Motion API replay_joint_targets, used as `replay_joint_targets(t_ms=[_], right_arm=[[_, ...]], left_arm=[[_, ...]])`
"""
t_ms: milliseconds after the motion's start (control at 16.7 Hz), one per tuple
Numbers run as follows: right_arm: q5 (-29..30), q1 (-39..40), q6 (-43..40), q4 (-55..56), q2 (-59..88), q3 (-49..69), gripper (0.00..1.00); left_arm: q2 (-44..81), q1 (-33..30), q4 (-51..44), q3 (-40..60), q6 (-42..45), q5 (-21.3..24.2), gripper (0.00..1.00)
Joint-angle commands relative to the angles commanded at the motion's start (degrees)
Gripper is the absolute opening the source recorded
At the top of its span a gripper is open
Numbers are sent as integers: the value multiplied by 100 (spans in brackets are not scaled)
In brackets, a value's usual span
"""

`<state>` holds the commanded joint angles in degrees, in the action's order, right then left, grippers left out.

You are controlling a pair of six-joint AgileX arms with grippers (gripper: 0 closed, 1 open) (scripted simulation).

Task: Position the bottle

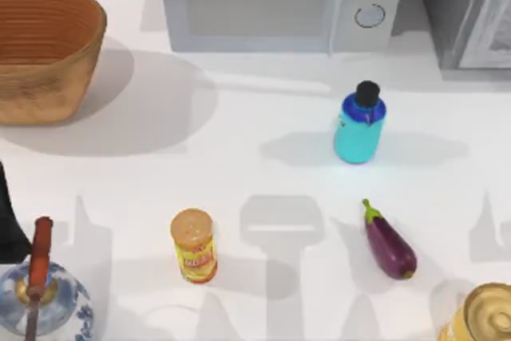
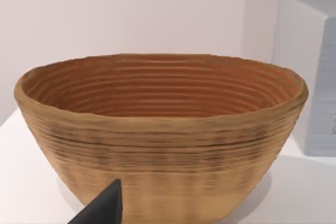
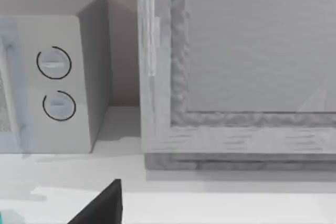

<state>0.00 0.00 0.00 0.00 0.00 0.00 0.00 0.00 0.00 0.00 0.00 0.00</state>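
While both grippers are too little in view to tell their state, the yellow can (image 1: 192,246) with an unreadable red label stands left, the eggplant (image 1: 389,245) right, and the bottle (image 1: 359,124) upright behind it, before the microwave (image 1: 271,1).

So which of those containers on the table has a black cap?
The cyan bottle near the microwave. The yellow can has none.

I see the bottle (image 1: 359,128) standing upright on the white table, right of centre and toward the back. It is small and squat, with a cyan body, a darker blue shoulder and a black screw cap, and nothing touches it.
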Motion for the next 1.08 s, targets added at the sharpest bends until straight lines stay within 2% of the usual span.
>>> replay_joint_targets(t_ms=[240,480,1080], right_arm=[[-47,12,-11,110,159,19,100],[-345,84,-56,824,1122,159,100],[-1744,400,-125,4350,5642,932,100]], left_arm=[[0,0,0,0,0,0,100],[0,0,0,0,0,0,100],[0,0,0,0,0,0,100]])
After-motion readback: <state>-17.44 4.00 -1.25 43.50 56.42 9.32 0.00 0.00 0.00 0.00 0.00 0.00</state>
